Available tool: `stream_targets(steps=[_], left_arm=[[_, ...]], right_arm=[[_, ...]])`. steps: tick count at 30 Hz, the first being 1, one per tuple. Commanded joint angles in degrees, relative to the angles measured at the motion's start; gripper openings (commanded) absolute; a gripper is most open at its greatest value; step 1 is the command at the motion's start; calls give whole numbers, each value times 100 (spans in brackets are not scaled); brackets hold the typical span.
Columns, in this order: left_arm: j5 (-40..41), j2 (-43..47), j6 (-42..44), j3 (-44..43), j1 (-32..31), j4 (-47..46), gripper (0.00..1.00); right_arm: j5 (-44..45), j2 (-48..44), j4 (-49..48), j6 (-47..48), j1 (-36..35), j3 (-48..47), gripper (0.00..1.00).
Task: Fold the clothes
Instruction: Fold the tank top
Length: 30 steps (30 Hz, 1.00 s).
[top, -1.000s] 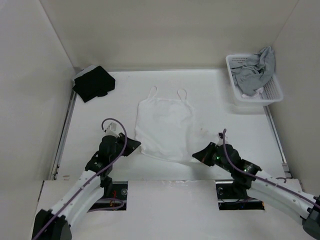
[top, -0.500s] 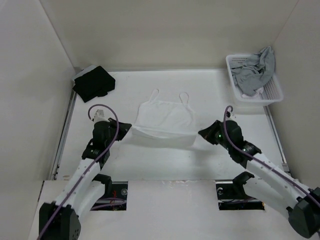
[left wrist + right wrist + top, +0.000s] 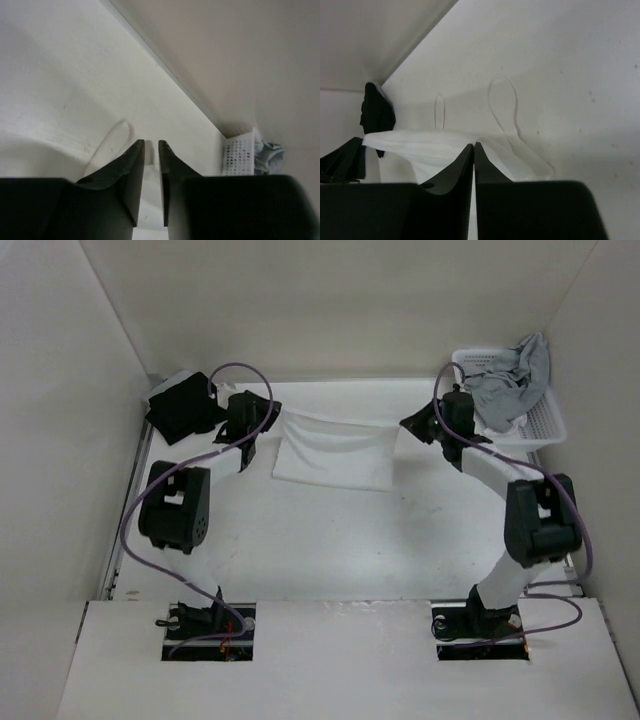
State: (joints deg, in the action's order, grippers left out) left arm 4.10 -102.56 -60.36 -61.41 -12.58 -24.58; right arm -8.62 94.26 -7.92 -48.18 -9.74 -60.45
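Note:
The clothes (image 3: 335,455), a white camisole, lie folded in half across the far middle of the table. My left gripper (image 3: 268,430) is at the fold's upper left corner. In the left wrist view its jaws (image 3: 151,145) stand slightly open, with white cloth showing through the gap and a thin strap (image 3: 112,142) lying just ahead. My right gripper (image 3: 408,427) is at the upper right corner. Its tips (image 3: 473,146) are pinched together at the edge of the white cloth (image 3: 430,145), and two strap loops (image 3: 502,107) lie flat beyond.
A white basket (image 3: 545,425) holding a grey garment (image 3: 510,380) stands at the far right, close to the right arm. A black garment (image 3: 185,405) lies in the far left corner beside the left arm. Walls close in the back and both sides.
Both arms have swung from the near side to the far side, carrying the bottom hem over the top, so the camisole is now doubled. The left jaws have parted.

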Motion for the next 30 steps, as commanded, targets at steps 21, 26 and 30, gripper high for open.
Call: stream_targets(steps=[21, 26, 30], left_arm=[[-67, 1126, 701, 2520, -3, 111, 32], [-181, 677, 535, 2379, -30, -11, 32], [-357, 404, 420, 2361, -12, -354, 35]], right_arm=[[1020, -1225, -1000, 143, -1061, 2458, 22], [872, -1077, -1308, 90, -1043, 2810, 38], [660, -725, -1606, -59, -1017, 2950, 40]])
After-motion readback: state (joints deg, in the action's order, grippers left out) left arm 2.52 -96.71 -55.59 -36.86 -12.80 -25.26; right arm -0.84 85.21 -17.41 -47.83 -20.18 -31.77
